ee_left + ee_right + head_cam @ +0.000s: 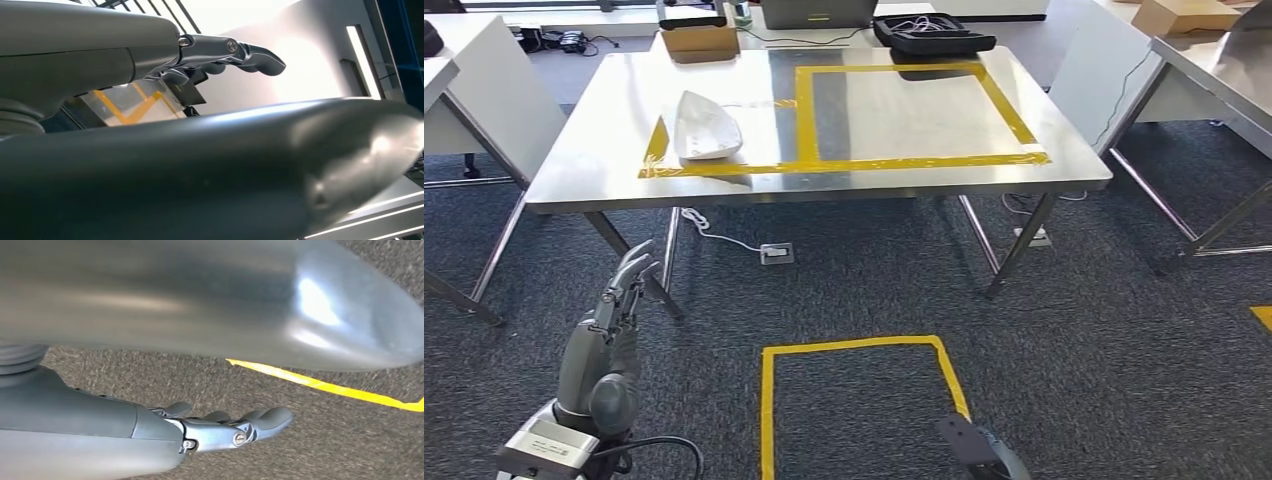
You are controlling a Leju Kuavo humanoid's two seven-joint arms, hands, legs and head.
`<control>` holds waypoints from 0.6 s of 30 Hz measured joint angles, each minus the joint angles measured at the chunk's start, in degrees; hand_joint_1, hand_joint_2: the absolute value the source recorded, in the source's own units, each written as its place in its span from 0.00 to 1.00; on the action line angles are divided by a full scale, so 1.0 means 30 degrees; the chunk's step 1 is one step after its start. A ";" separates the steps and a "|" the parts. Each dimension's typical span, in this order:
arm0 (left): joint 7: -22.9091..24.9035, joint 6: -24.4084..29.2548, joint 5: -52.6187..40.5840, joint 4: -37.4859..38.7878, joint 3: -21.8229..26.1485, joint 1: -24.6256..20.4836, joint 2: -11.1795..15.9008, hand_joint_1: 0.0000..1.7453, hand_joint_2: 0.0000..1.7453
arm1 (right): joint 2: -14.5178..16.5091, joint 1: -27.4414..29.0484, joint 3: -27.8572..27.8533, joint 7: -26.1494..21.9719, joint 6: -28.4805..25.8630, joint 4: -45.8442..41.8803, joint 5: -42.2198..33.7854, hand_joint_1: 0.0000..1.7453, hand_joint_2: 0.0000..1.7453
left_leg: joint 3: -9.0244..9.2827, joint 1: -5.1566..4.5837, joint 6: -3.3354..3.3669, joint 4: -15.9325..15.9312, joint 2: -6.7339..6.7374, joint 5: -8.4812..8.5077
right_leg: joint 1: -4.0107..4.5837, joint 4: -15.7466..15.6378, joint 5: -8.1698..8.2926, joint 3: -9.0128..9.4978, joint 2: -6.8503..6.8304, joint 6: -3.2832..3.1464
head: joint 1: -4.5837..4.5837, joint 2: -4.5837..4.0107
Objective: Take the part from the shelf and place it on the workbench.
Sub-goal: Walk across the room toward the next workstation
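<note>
Dark grey carpet (874,290) with yellow tape square (856,400), white desks (484,100) around.

My left hand (614,330) hangs low in the head view, its silver forearm rising from below and the dark fingers (631,272) stretched out straight and close together, holding nothing. From the left wrist camera the thick grey thumb (250,165) lies apart from those extended fingers (235,52). My right hand (220,427) is empty too, its fingers extended and slightly spread with the thumb (250,300) well clear of them. In the head view its dark tip (979,450) sits low.
</note>
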 joint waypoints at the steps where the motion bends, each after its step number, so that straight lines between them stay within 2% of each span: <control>1: 0.0000 0.0000 -0.0002 0.0002 0.0000 -0.0005 -0.0027 0.00 0.00 | 0.0002 0.0002 0.0000 -0.0002 0.0000 0.0000 0.0000 0.00 0.00 | -0.0115 0.0025 0.0136 -0.0035 0.0024 0.0133 | -0.0019 0.0731 -0.0584 -0.0294 0.0005 0.0084 | 0.0004 0.0002; 3: 0.0000 0.0000 0.0002 0.0013 0.0000 -0.0004 -0.0064 0.00 0.00 | 0.0002 0.0005 0.0000 -0.0004 0.0000 0.0000 0.0000 0.00 0.00 | -0.0434 0.0002 0.0279 -0.0024 0.0051 0.0367 | -0.0018 0.3173 -0.2172 -0.1205 0.0007 0.0187 | 0.0004 0.0003; 4: 0.0000 0.0000 0.0004 0.0024 0.0000 0.0002 -0.0069 0.00 0.00 | 0.0002 0.0012 0.0000 -0.0002 0.0000 0.0000 0.0000 0.00 0.00 | -0.0605 -0.0023 0.0299 -0.0016 0.0056 0.0486 | -0.0009 0.4336 -0.2758 -0.1587 0.0008 0.0202 | 0.0004 0.0005; 5: 0.0000 0.0000 0.0006 0.0035 0.0000 0.0006 -0.0069 0.00 0.00 | 0.0002 0.0021 0.0000 -0.0002 0.0000 0.0000 0.0000 0.00 0.00 | -0.0767 -0.0048 0.0300 -0.0007 0.0058 0.0599 | 0.0003 0.4948 -0.3005 -0.1684 0.0008 0.0187 | 0.0004 0.0005; 6: 0.0000 0.0000 0.0006 0.0044 0.0000 0.0009 -0.0069 0.00 0.00 | 0.0004 0.0028 0.0000 -0.0002 0.0000 0.0000 0.0000 0.00 0.00 | -0.0908 -0.0067 0.0289 0.0003 0.0058 0.0702 | 0.0016 0.4834 -0.2903 -0.1407 0.0009 0.0142 | 0.0004 0.0005; 7: -0.0002 0.0000 0.0006 0.0049 0.0000 0.0010 -0.0071 0.00 0.00 | 0.0004 0.0027 0.0000 -0.0002 0.0002 0.0000 0.0000 0.00 0.00 | -0.1023 -0.0082 0.0263 0.0011 0.0054 0.0791 | 0.0039 0.3917 -0.2492 -0.0712 0.0009 0.0064 | 0.0004 0.0005; 9: -0.0022 0.0004 0.0004 0.0051 0.0000 -0.0003 -0.0084 0.00 0.00 | -0.0007 -0.0009 0.0000 0.0004 0.0026 0.0000 0.0005 0.00 0.00 | -0.1153 -0.0095 0.0156 0.0025 0.0057 0.0938 | 0.0130 0.1123 -0.1687 0.1093 0.0001 -0.0180 | 0.0000 0.0004; 10: -0.0037 0.0009 0.0002 0.0053 0.0000 -0.0020 -0.0091 0.00 0.00 | -0.0015 -0.0041 0.0000 0.0005 0.0042 0.0000 0.0011 0.00 0.00 | -0.1185 -0.0098 0.0068 0.0028 0.0062 0.1005 | 0.0209 0.0066 -0.1464 0.1708 -0.0003 -0.0313 | 0.0005 0.0005; 11: -0.0049 0.0016 0.0002 0.0056 0.0000 -0.0044 -0.0098 0.00 0.00 | -0.0022 -0.0065 0.0000 0.0009 0.0058 0.0002 0.0016 0.00 0.00 | -0.1202 -0.0092 -0.0033 0.0016 0.0073 0.1071 | 0.0270 -0.0489 -0.1412 0.1990 -0.0006 -0.0426 | 0.0009 0.0005; 15: -0.0058 0.0120 0.0005 0.0102 0.0000 -0.0139 -0.0105 0.00 0.00 | -0.0049 -0.0064 -0.0005 0.0057 0.0149 0.0013 0.0058 0.00 0.00 | -0.1232 -0.0127 0.0051 -0.0081 0.0129 0.1146 | 0.0349 -0.0710 -0.1225 0.1928 -0.0003 -0.0558 | 0.0014 0.0002; 18: -0.0058 0.0169 0.0005 0.0146 0.0000 -0.0185 -0.0105 0.00 0.00 | -0.0051 -0.0073 -0.0005 0.0067 0.0264 0.0015 0.0073 0.00 0.00 | -0.1232 -0.0106 -0.0207 -0.0213 0.0121 0.1370 | 0.0376 -0.0658 -0.1148 0.1828 -0.0011 -0.0685 | 0.0014 0.0002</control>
